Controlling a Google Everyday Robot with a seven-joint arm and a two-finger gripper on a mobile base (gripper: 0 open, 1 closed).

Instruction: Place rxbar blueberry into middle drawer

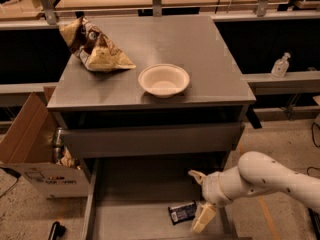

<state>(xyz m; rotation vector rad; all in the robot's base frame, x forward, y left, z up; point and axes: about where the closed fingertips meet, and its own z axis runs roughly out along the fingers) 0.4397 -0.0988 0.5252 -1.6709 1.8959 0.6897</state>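
Note:
The rxbar blueberry [182, 212], a small dark navy bar with white print, lies flat on the grey floor of the pulled-out middle drawer [127, 204], near its front right. My gripper [200, 197] hangs over the drawer's right side on the white arm [260, 176]. Its fingers are spread apart, one above [196, 175] and one below [203, 218]. The bar lies just left of the lower finger and is not held.
A white bowl [164, 80] and a tan and brown chip bag [94, 48] sit on the cabinet top. A shut drawer front panel [150, 140] is above the open drawer. A cardboard box [30, 149] stands at the left. A sanitizer bottle [281, 65] is at the right.

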